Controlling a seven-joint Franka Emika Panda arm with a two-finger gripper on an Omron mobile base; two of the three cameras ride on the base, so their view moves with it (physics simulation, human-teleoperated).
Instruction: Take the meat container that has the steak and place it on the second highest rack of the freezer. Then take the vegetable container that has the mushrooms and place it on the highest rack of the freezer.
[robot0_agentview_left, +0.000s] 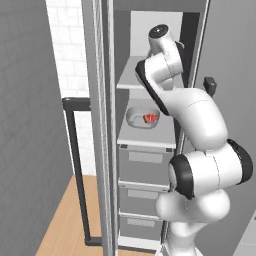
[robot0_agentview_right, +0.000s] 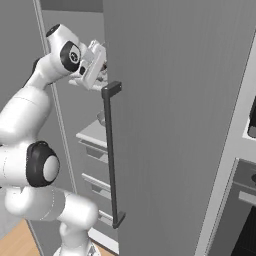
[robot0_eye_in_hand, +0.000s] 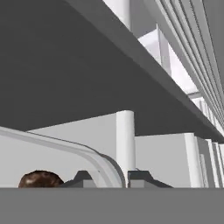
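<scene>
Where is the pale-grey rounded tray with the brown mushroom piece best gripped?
By the tray's thin rim, near the rounded corner, one of the fingers inside, one outside, coming over the wall from outside. The rim is narrow enough to pinch, and the brown mushroom piece lies clear of it.

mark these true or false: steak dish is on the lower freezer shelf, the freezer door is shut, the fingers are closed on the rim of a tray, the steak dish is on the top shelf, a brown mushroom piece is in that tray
1. The steak dish sits on the lower shelf of the freezer. True.
2. The freezer door is shut. False: it stands open, shelves and drawers showing.
3. The fingers are closed on the rim of a tray. True.
4. The steak dish is on the top shelf. False: it is one shelf lower.
5. A brown mushroom piece lies in that tray. True.
</scene>
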